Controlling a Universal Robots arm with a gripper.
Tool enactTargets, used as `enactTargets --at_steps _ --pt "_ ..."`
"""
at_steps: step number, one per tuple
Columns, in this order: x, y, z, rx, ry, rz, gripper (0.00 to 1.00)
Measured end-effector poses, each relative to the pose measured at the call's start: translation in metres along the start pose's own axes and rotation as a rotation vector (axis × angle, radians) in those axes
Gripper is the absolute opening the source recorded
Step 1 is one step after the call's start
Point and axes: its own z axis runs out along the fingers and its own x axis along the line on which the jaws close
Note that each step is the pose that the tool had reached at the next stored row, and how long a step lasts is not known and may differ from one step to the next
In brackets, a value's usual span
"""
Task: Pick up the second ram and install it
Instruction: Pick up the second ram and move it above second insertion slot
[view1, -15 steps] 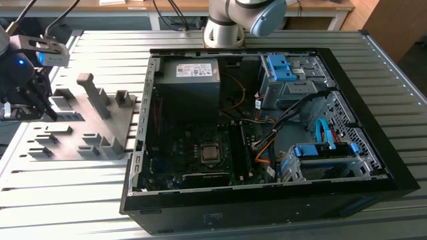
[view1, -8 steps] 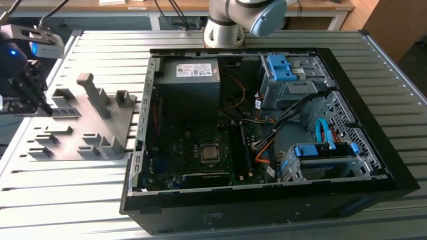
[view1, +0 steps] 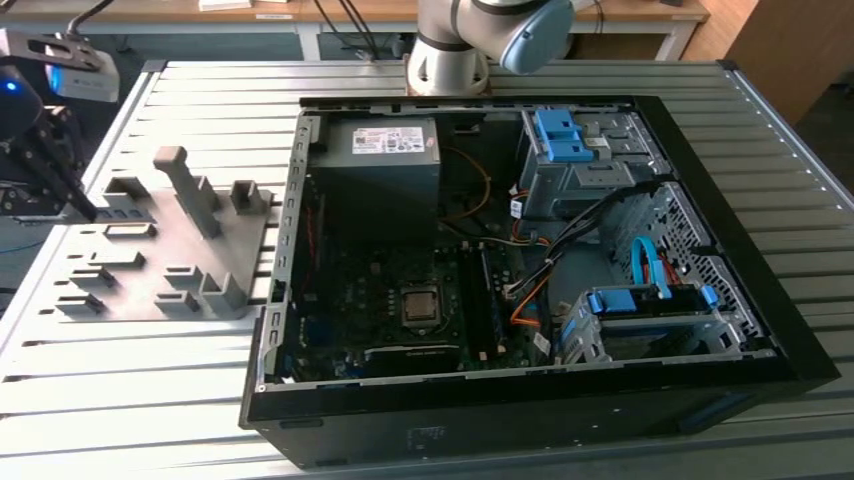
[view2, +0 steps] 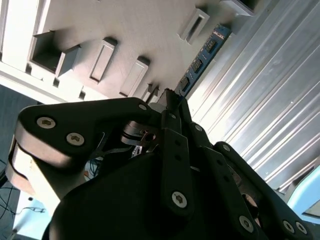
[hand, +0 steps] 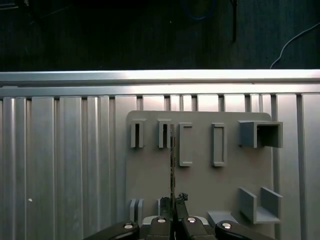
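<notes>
My gripper (view2: 170, 96) is shut on the second ram (view2: 202, 57), a narrow blue-green board with a row of small chips that sticks out past the fingertips. In the first wrist view the ram (hand: 172, 150) shows edge-on as a thin dark line running from the gripper (hand: 173, 201) over the grey fixture plate (hand: 200, 185), beside two narrow slots. In the exterior view the gripper (view1: 70, 195) hangs at the exterior view's far left, over the left edge of the fixture plate (view1: 134, 285). The open computer case (view1: 534, 250) with its motherboard (view1: 400, 300) lies well to the right.
Upright grey blocks (view1: 187, 190) rise from the fixture plate. Inside the case are a power supply (view1: 380, 160), blue drive brackets (view1: 561, 135) and loose cables (view1: 587, 235). The arm's base (view1: 447, 50) stands behind the case. A ribbed metal table (view1: 134, 400) carries everything.
</notes>
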Motion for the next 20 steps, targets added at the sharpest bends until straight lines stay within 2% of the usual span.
enactTargets --at_steps 20 --pt "-0.0012 0.0004 -0.0305 0.0 0.0 0.0 0.14"
